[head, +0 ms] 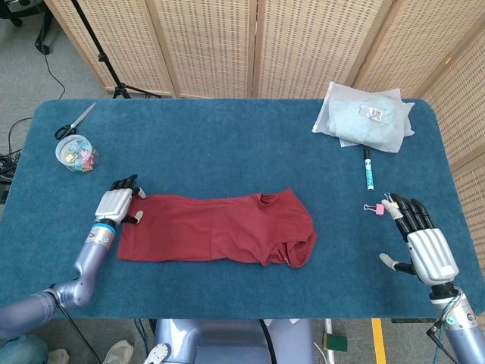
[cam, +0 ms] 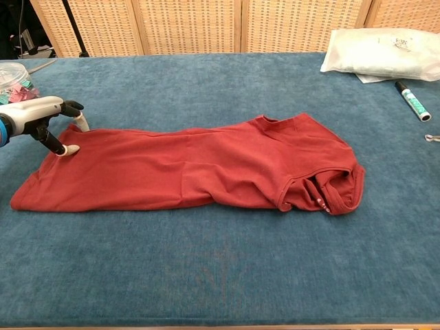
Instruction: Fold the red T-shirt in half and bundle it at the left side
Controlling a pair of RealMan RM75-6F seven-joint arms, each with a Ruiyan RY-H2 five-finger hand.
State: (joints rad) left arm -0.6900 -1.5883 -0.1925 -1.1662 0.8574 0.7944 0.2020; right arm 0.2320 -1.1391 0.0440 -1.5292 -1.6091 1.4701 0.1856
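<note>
The red T-shirt [head: 216, 229] lies flat and long in the middle of the blue table [head: 227, 144]. Its neck end is bunched at the right. The left hand [head: 115, 203] is at the shirt's far left corner. Its fingers point down with tips on the edge, but they hold nothing. The right hand [head: 424, 243] rests open, far from the shirt. To fold well, I think the left hand should pinch that corner tight, lift it a little, and carry it over evenly.

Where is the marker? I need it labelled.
In the head view the marker lies far right, just below the white bag, above the pink binder clip.
</note>
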